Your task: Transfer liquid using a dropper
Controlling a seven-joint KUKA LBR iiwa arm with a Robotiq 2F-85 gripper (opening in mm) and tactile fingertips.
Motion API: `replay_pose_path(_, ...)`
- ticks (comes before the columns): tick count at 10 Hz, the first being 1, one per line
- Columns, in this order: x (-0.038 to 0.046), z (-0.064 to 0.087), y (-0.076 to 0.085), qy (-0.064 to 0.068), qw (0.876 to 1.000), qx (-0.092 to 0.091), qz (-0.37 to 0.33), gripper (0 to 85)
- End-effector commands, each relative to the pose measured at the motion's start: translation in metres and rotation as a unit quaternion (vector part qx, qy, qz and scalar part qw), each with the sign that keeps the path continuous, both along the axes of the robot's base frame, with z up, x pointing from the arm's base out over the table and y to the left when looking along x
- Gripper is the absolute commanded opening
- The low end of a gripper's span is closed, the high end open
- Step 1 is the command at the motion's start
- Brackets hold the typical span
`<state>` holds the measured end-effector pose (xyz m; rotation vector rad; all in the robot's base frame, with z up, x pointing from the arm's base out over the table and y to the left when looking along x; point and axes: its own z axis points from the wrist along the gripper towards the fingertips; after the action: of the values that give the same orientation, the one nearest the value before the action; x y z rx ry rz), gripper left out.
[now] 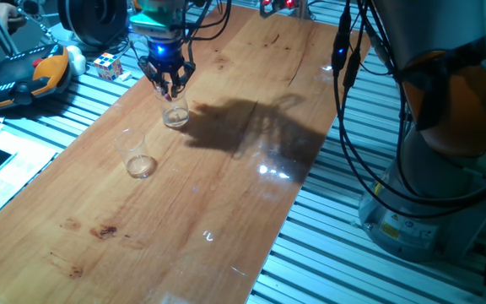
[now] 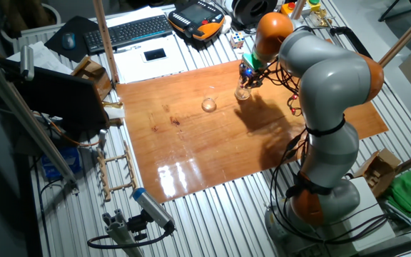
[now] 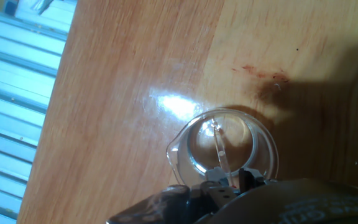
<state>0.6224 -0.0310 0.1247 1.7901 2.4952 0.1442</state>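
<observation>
Two clear glass tumblers stand on the wooden table [image 1: 226, 194]. My gripper [image 1: 170, 88] hangs directly over the far tumbler [image 1: 175, 112], shut on the dropper. In the hand view the dropper [image 3: 219, 146] is a thin clear tube running from between my fingers [image 3: 248, 177] down into that tumbler [image 3: 185, 149], its tip near the glass bottom. The bulb end is hidden by the fingers. The near tumbler [image 1: 137, 157] stands apart, down-left of the first. I cannot make out liquid in either glass. The other fixed view shows the gripper [image 2: 246, 78] over the same tumbler [image 2: 242, 93], with the second tumbler [image 2: 209, 105] to its left.
A Rubik's cube [image 1: 108, 65] and an orange-black teach pendant [image 1: 24, 74] lie off the table's far left corner. A keyboard [image 2: 130, 30] sits beyond the table. Black cables [image 1: 348, 101] hang along the right edge, beside the robot base [image 1: 429, 203].
</observation>
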Motion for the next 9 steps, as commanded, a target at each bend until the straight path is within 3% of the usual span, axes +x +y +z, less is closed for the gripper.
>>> replay_pose_path(1,0.0000,0.0000,0.0004,0.000,1.000,0.000,0.000,23.3)
replay_pose_path(9,-0.0007,-0.0035,0.0024,-0.004,1.000,0.002,-0.001,21.3)
